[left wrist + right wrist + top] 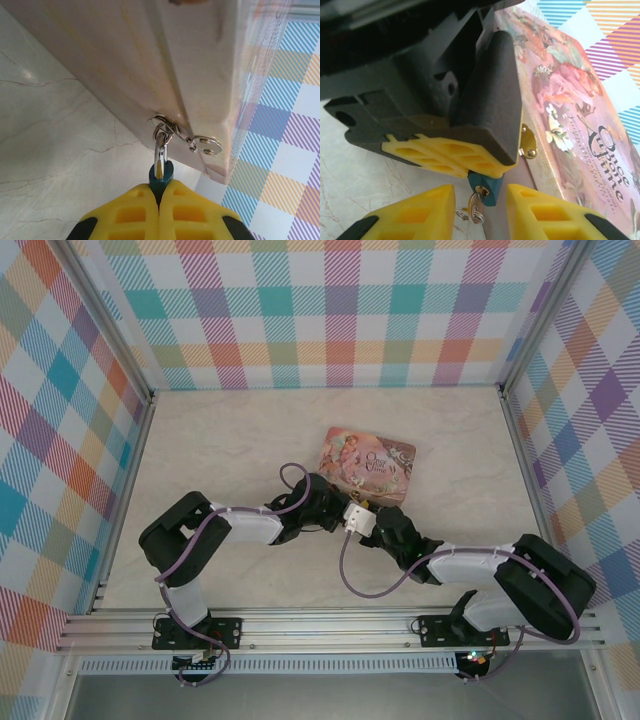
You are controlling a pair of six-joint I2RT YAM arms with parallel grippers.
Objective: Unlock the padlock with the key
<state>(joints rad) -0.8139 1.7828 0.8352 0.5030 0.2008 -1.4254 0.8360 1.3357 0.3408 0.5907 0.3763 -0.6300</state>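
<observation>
The padlock (161, 175) is small and teal, and its silvery shackle (160, 149) passes through the hasp of the pink tin (175, 60). My left gripper (160, 189) is shut on the padlock body, holding it out from the tin's front edge. In the right wrist view the padlock (489, 190) pokes out below the left gripper's yellow fingers (445, 155). The key (476, 204) sits in its keyhole, a small ring hanging from it. My right gripper (480, 216) stands open, one finger on each side of the key, touching neither. From above, both grippers (350, 512) meet at the tin's near edge.
The pink illustrated tin (367, 462) lies flat at the middle of the marble-look table (220, 440). Checked walls (330, 310) close in the back and both sides. Purple cables loop beside both arms.
</observation>
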